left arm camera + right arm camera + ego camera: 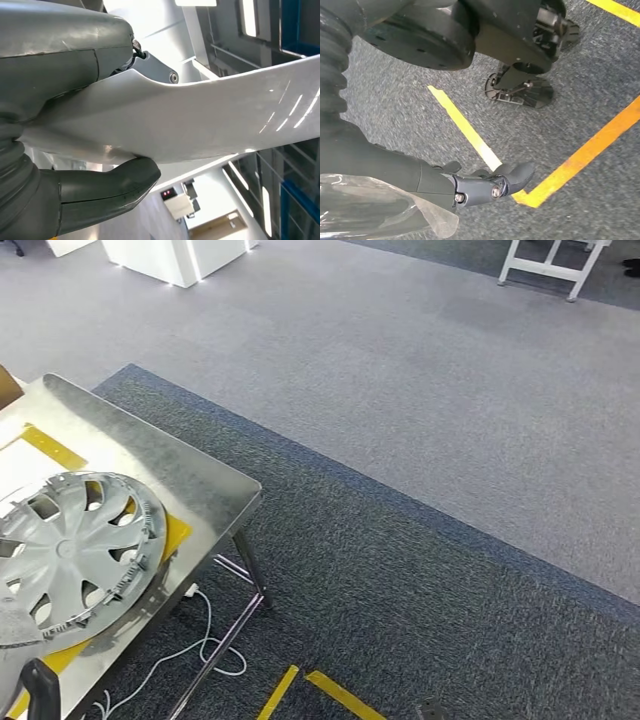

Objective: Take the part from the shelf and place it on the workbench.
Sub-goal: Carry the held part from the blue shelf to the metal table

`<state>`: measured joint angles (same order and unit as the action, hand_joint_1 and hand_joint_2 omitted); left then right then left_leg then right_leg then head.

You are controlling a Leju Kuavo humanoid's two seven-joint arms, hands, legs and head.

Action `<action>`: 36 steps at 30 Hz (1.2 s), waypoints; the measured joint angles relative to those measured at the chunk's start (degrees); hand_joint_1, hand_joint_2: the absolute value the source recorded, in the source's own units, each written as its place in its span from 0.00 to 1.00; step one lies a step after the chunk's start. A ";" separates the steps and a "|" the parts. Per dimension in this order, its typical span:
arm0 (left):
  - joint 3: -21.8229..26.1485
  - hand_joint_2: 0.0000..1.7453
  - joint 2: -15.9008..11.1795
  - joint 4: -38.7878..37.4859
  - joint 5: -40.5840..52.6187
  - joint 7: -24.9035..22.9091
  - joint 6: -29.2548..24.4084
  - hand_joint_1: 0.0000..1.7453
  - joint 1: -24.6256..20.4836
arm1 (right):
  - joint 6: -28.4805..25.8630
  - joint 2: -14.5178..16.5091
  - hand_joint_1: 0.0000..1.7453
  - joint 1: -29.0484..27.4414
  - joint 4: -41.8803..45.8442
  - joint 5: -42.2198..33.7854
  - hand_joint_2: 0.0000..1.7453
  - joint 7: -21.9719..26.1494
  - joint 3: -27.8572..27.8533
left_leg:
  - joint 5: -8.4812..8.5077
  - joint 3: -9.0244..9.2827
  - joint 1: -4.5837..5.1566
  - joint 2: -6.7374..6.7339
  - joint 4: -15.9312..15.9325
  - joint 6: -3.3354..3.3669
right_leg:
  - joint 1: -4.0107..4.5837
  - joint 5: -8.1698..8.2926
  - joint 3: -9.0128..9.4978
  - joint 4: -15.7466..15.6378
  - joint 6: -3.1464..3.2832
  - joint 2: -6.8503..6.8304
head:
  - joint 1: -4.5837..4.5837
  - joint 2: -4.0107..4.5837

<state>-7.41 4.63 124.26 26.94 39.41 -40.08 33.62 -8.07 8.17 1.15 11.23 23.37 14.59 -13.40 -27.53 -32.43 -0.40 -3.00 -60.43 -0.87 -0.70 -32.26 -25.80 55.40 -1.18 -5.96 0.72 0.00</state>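
Grey plastic, the wheel cover (72, 555) is laid on the metal workbench (192, 485), near its corner. A separate smooth grey panel is clamped by the left hand (75, 120). The right hand (486, 185) is hung over carpet, fingers apart, nothing held.

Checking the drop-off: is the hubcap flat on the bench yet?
Flat on the bench, it seems; the hubcap lies there, left hand gripping a separate grey panel.

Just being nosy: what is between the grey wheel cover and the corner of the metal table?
In the head view, a yellow marking peeks from under the wheel cover; beyond it the workbench is bare metal.
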 joint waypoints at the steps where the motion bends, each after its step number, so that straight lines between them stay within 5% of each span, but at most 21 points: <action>1: 0.00 1.00 -0.02 0.01 -0.01 0.00 -0.01 1.00 0.01 | 0.00 0.00 0.00 0.07 0.00 0.00 1.00 -0.01 -0.02 | -0.01 0.83 0.28 -0.71 1.56 0.49 | 0.08 -0.17 0.30 0.01 -0.30 -0.53 | 0.02 0.00; 3: 0.00 1.00 -0.04 0.04 -0.04 0.00 -0.02 1.00 0.06 | -0.01 0.05 0.00 0.42 0.01 0.01 1.00 0.00 -0.03 | -0.31 0.74 0.65 -0.24 2.02 1.48 | 0.12 -0.34 0.89 -0.05 -0.83 -1.61 | 0.06 0.00; 5: 0.01 1.00 -0.02 0.15 -0.13 0.00 -0.05 1.00 0.09 | -0.02 0.11 0.00 0.78 0.03 0.07 1.00 0.07 -0.05 | -0.19 0.69 0.49 0.92 2.56 2.21 | -0.09 -1.27 0.69 0.82 -1.39 -0.15 | -0.06 0.00; 8: 0.02 1.00 0.04 0.32 -0.27 0.00 -0.12 1.00 -0.16 | -0.04 0.13 0.00 0.71 0.04 0.23 1.00 0.17 -0.16 | 0.08 0.57 0.27 2.73 2.90 3.07 | -0.31 -5.79 -4.66 10.65 -1.67 5.03 | -0.68 0.00; 10: 0.03 1.00 0.04 0.32 -0.03 0.00 -0.11 1.00 -0.22 | -0.04 0.13 0.00 0.35 0.02 0.38 1.00 0.17 -0.30 | 0.11 0.55 0.36 4.24 2.89 3.27 | -0.30 -7.19 -9.00 17.65 -1.69 5.82 | -0.75 0.00; 11: 0.03 1.00 0.05 0.32 0.14 0.00 -0.11 1.00 -0.22 | -0.04 0.13 0.00 0.18 0.01 0.44 1.00 0.18 -0.35 | 0.10 0.62 0.40 5.07 2.87 3.28 | -0.29 -6.12 -9.87 18.10 -1.64 5.90 | -0.75 0.00; 14: 0.03 1.00 0.14 0.32 0.72 0.00 -0.11 1.00 -0.25 | -0.06 0.13 0.00 0.03 0.01 0.59 1.00 0.27 -0.44 | -0.04 0.87 0.47 7.38 2.66 3.05 | -0.38 0.87 -7.14 8.48 -1.23 8.06 | -0.75 0.00; 17: 0.04 1.00 0.31 0.46 1.08 0.00 -0.11 1.00 -0.31 | -0.14 0.13 0.00 0.07 0.00 0.74 1.00 0.32 -0.48 | 0.00 0.06 0.41 9.27 2.18 2.15 | -0.51 2.23 -4.66 2.24 -0.87 10.60 | -0.68 0.00; 19: 0.07 1.00 0.41 0.64 1.05 0.00 -0.11 1.00 -0.28 | -0.25 0.15 0.00 0.10 0.00 0.91 1.00 0.22 -0.49 | 0.23 -0.42 0.20 10.29 2.15 1.46 | -0.57 2.34 -4.27 1.86 -0.47 9.47 | -0.66 0.00; 20: 0.11 1.00 0.46 0.78 0.79 0.00 -0.12 1.00 -0.28 | -0.28 0.17 0.00 0.10 0.00 1.01 1.00 0.16 -0.51 | -0.14 -0.70 0.23 9.74 1.63 1.17 | -0.68 2.48 -4.15 1.68 -0.17 8.79 | -0.57 0.00; 23: 0.63 1.00 0.75 1.23 -1.12 0.00 -0.13 1.00 -0.98 | -0.25 0.20 0.00 0.03 0.00 1.35 1.00 0.07 -0.54 | -4.60 -4.21 0.29 5.31 -6.04 0.32 | -0.73 2.56 -3.86 1.29 0.60 6.28 | -0.06 0.00; 25: 1.58 1.00 1.21 1.59 -2.68 0.00 -0.12 1.00 -1.51 | -0.26 0.20 0.00 -0.18 0.00 1.53 1.00 0.05 -0.56 | -7.09 -7.19 0.04 3.95 -12.49 -0.08 | -0.61 2.38 -3.79 1.32 0.72 4.44 | -0.03 0.00; 26: 2.27 1.00 1.59 1.86 -3.45 0.00 -0.12 1.00 -1.65 | -0.39 0.23 0.00 -0.21 0.00 1.55 1.00 0.02 -0.63 | -6.84 -7.52 -0.06 3.71 -13.34 -0.18 | -0.58 2.29 -3.73 1.34 0.71 3.58 | -0.02 0.00; 28: 3.96 1.00 2.55 2.63 -4.73 0.00 -0.11 1.00 -2.02 | -0.85 0.50 0.00 -0.04 0.00 1.52 1.00 -0.17 -0.83 | -3.43 -4.92 -0.15 2.95 -8.52 -0.12 | -0.57 2.05 -3.40 1.34 0.55 2.10 | -0.02 0.00; 30: 5.65 1.00 3.50 3.62 -5.31 0.00 -0.11 1.00 -2.60 | -1.28 0.97 0.00 0.24 0.00 1.51 1.00 -0.50 -1.04 | -0.62 -0.97 0.22 0.60 -0.95 0.34 | -0.40 1.67 -3.01 1.38 0.09 0.88 | 0.01 0.00; 32: 6.97 1.00 4.28 4.50 -5.37 0.00 -0.12 1.00 -3.11 | -1.40 1.31 0.00 0.54 0.00 1.53 1.00 -0.84 -1.26 | -0.38 0.42 0.72 -0.74 2.06 0.99 | -0.14 1.36 -2.78 1.39 -0.56 -0.18 | 0.01 0.00; 34: 7.99 1.00 4.96 5.32 -5.00 0.00 -0.12 1.00 -3.32 | -1.37 1.60 0.00 0.87 0.01 1.55 1.00 -1.13 -1.45 | -0.35 0.20 0.82 0.32 2.24 1.67 | -0.10 1.19 -2.33 1.19 -1.21 -1.21 | 0.03 0.00; 36: 8.75 1.00 5.71 6.30 -4.23 0.00 -0.11 1.00 -3.62 | -1.27 1.82 0.00 1.26 0.04 1.64 1.00 -1.30 -1.63 | -0.06 0.27 0.57 1.50 2.65 2.36 | -0.26 0.03 -2.63 2.32 -1.80 0.47 | -0.09 0.00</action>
<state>1.34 10.35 130.56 22.71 39.41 -40.19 30.00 -9.34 9.99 2.42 11.27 25.01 13.29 -15.04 -27.60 -32.16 0.17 -1.50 -57.78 1.49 -0.96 -32.23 -28.44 57.72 -2.99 -5.49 0.63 0.00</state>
